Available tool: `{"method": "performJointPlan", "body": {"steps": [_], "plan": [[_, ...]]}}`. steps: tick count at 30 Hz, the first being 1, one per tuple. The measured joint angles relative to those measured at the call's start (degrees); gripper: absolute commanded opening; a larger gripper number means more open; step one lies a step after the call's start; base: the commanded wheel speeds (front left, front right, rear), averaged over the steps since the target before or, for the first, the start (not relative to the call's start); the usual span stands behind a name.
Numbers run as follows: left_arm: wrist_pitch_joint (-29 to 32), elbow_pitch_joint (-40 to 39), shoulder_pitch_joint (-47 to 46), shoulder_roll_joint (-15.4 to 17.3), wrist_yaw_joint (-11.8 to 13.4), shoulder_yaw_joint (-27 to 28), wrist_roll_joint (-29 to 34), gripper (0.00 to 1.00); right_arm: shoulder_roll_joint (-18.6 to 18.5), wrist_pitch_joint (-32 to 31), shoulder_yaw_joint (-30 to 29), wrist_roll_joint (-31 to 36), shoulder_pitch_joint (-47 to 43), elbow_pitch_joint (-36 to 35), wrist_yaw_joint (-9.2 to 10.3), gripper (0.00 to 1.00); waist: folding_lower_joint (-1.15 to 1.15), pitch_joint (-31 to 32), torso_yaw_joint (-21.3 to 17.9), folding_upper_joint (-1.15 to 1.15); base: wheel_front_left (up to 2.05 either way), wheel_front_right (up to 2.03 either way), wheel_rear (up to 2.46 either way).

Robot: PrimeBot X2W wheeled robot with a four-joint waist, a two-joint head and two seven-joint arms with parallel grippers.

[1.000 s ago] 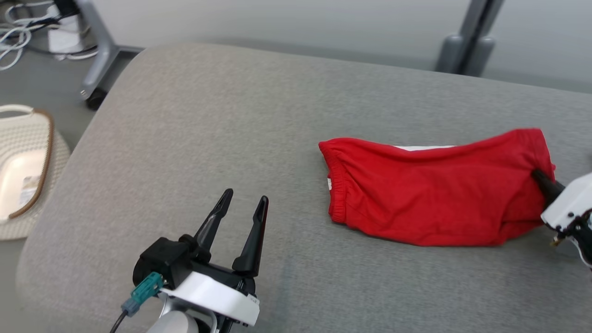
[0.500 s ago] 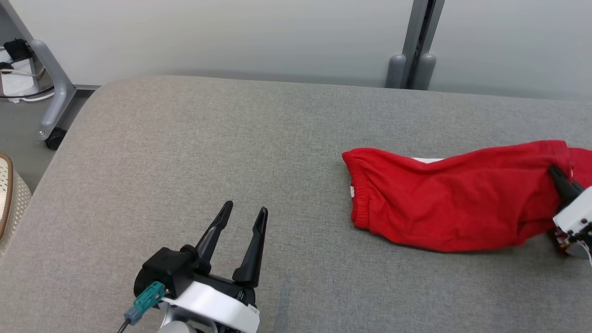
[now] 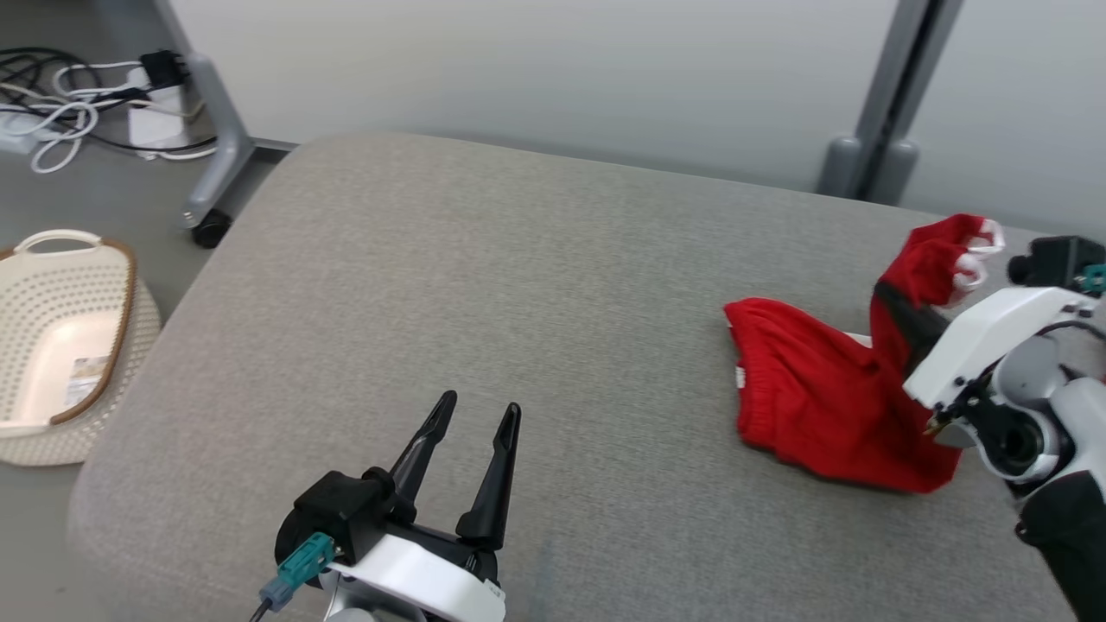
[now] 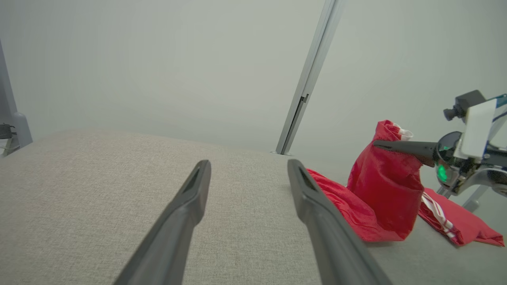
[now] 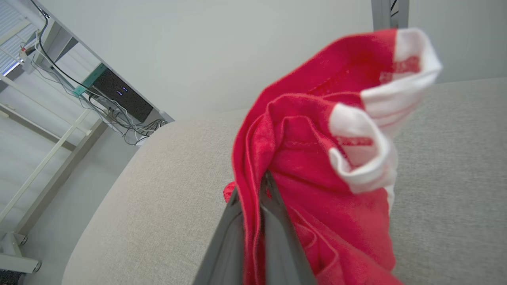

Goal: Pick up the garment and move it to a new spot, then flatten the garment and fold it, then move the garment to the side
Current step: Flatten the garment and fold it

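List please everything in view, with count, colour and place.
garments: 2, red with white trim, right part of the cushion, one with an end raised
cushion: 1, grey, before the robot
basket: 1, cream with brown rim, floor at left
cables: several, black and white, floor at far left
frame leg: 1, grey, wheeled, beside the cables
post: 1, grey, at the wall behind
left fingers: 2, dark, apart, over the cushion's near part
right fingers: 2, dark, shut on one garment's raised end

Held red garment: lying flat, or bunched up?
Bunched, partly raised: the right gripper pinches one end of the red garment up off the grey surface, while its waistband end rests there.
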State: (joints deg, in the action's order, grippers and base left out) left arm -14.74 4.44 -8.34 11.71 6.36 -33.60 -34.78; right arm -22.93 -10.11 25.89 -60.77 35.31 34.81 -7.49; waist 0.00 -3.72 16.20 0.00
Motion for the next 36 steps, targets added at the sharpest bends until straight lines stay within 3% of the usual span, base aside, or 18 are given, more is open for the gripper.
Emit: {"method": "performJointPlan", "body": {"steps": [9, 10, 11, 12, 16, 21, 29, 36], "plan": [[-0.15, 1.41, 0.09, -1.15, -0.77, -0.27, 0.49, 1.00, 5.27, -3.50, 3.92, 2.82, -0.01, 7.59, 0.01, 0.00, 0.00, 0.09, 6.07, 0.00, 0.00, 0.00, 0.00], [-0.15, 1.47, 0.09, -1.18, -0.82, -0.19, 0.51, 1.00, 5.76, -3.48, 4.13, 3.19, 0.05, 8.34, 0.01, 0.38, 0.00, -0.03, 6.51, 0.00, 0.00, 0.00, 0.00], [-0.16, 1.56, 0.09, -1.19, -0.84, -0.11, 0.52, 1.00, 6.30, -3.41, 4.21, 3.36, 0.25, 8.93, 0.01, 0.88, 0.00, -0.22, 6.81, 0.00, 0.00, 0.00, 0.00], [-0.16, 1.65, 0.09, -1.23, -0.84, -0.01, 0.58, 1.00, 6.89, -3.37, 4.36, 3.36, 0.48, 9.27, 0.01, 1.00, 0.00, -0.44, 6.98, 0.00, 0.00, 0.00, 0.00], [-0.18, 1.78, 0.09, -1.32, -0.82, 0.49, 0.92, 1.00, 8.26, -2.23, 5.20, 3.23, 0.77, 8.43, 0.01, 1.00, 0.00, -0.85, 6.26, 0.00, 0.00, 0.00, 0.00], [-0.19, 1.87, 0.10, -1.21, -0.99, 1.21, 1.10, 1.00, 7.40, 0.22, 5.99, 2.04, 0.82, 3.18, 0.00, 1.00, 0.00, -0.77, 3.36, 0.00, 0.00, 0.00, 0.00], [-0.25, 1.23, 0.52, -0.76, -0.73, 2.86, 1.66, 1.00, 1.04, 7.98, 2.79, 0.94, -3.94, -7.58, 0.00, 1.00, 0.00, -0.05, -3.35, 0.00, 0.00, 0.00, 0.00], [-0.25, -0.47, 1.20, 0.43, 0.01, 6.66, 2.45, 1.00, -3.25, 17.61, -4.10, 7.68, -11.67, -16.07, 0.00, 1.00, 0.00, 0.67, -9.00, 0.00, 0.00, 0.00, 0.00]]}}
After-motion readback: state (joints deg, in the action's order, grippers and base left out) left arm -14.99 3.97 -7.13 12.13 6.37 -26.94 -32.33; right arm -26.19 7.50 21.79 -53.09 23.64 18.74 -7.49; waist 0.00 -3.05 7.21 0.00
